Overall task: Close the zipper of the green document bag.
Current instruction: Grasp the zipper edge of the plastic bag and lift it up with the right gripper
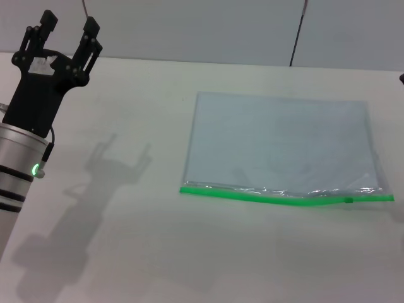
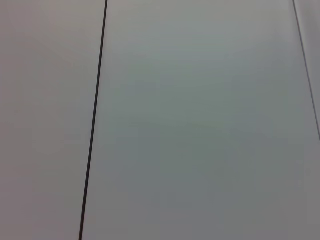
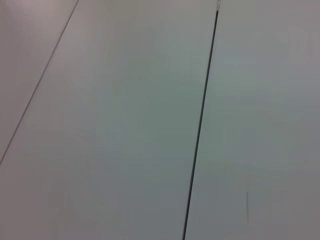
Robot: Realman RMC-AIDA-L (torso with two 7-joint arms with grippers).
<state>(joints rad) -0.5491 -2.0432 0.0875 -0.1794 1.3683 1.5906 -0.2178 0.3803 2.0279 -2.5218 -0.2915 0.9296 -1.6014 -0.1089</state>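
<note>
The green document bag (image 1: 281,145) lies flat on the white table (image 1: 126,240), right of centre in the head view. It is a translucent pale blue pouch. Its bright green zipper (image 1: 284,196) runs along the edge nearest me, with a small slider tab (image 1: 348,201) near the right end. My left gripper (image 1: 65,30) is raised at the far left, well away from the bag, open and holding nothing. Only a dark sliver at the right edge (image 1: 401,78) hints at my right arm; its gripper is out of view. Both wrist views show only plain wall panels.
Grey wall panels (image 1: 208,28) with dark seams stand behind the table's far edge. The left arm casts a shadow (image 1: 95,189) on the table left of the bag.
</note>
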